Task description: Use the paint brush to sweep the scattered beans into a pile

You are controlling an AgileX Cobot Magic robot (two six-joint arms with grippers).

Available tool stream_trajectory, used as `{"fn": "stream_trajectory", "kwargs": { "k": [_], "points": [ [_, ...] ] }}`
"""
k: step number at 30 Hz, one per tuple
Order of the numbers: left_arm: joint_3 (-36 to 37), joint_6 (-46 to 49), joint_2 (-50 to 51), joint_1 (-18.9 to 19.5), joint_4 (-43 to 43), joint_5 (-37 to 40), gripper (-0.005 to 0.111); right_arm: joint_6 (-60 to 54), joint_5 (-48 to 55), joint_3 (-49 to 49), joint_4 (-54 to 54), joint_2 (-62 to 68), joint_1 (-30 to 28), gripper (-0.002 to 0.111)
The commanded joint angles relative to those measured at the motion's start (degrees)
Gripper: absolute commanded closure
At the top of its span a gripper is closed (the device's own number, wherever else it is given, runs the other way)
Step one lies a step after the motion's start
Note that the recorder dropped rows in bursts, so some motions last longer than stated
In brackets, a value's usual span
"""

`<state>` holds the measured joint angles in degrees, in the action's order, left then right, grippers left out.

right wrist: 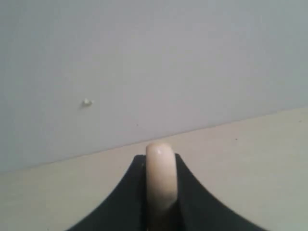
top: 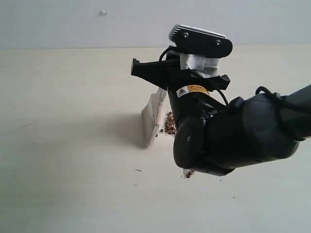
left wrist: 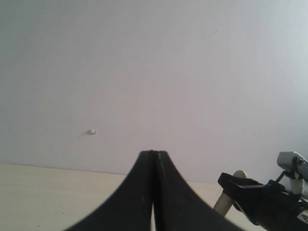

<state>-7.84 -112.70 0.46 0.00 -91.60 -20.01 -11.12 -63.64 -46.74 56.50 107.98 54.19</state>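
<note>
Item: paint brush [top: 152,118] clamped in right gripper [right wrist: 161,160], beans [top: 170,124] alongside.
Detail: brush at centre of the exterior frame, tilted, whitish bristles down on the pale table [top: 68,145]; jaws closed tight on its rounded wooden handle end. Beans: reddish-brown cluster just right of the brush head, a few more at lower centre by the arm's underside. Left gripper [left wrist: 154,157]: jaws pressed together, nothing between them, facing the grey wall [left wrist: 154,57].

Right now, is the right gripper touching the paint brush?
Touching. The right wrist view shows the paint brush handle pinched inside the right gripper, no gap.
</note>
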Motion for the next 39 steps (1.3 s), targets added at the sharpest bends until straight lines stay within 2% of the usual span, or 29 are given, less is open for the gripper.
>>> {"fn": "stream_trajectory", "kwargs": {
  "k": [1, 6, 12, 16, 22, 24, 28, 33, 39],
  "points": [
    [0.1, 0.1, 0.1, 0.1, 0.1, -0.2, 0.107, -3.5, -0.3, -0.5, 2.4, 1.5, -0.4, 0.108],
    [0.1, 0.1, 0.1, 0.1, 0.1, -0.2, 0.107, -18.4, -4.0, -0.5, 10.1, 1.5, -0.4, 0.108],
    [0.1, 0.1, 0.1, 0.1, 0.1, -0.2, 0.107, -19.6, -5.3, -0.5, 9.4, -0.3, -0.2, 0.108],
    [0.1, 0.1, 0.1, 0.1, 0.1, -0.2, 0.107, -20.9, 0.1, 0.2, 8.6, -8.8, -0.2, 0.108],
    [0.1, 0.1, 0.1, 0.1, 0.1, -0.2, 0.107, -25.4, -1.4, 10.1, 7.4, -22.9, -0.2, 0.108],
    [0.1, 0.1, 0.1, 0.1, 0.1, -0.2, 0.107, -31.6, -3.1, 15.9, 7.4, -30.2, -0.2, 0.108],
    [0.1, 0.1, 0.1, 0.1, 0.1, -0.2, 0.107, -39.0, -5.9, 21.6, 10.4, -36.5, -0.2, 0.108],
    [0.1, 0.1, 0.1, 0.1, 0.1, -0.2, 0.107, -37.0, -6.3, 26.4, 10.7, -37.1, -0.2, 0.108],
    [0.1, 0.1, 0.1, 0.1, 0.1, -0.2, 0.107, -34.0, -6.3, 28.1, 10.4, -30.7, -1.7, 0.108]
  ]
}}
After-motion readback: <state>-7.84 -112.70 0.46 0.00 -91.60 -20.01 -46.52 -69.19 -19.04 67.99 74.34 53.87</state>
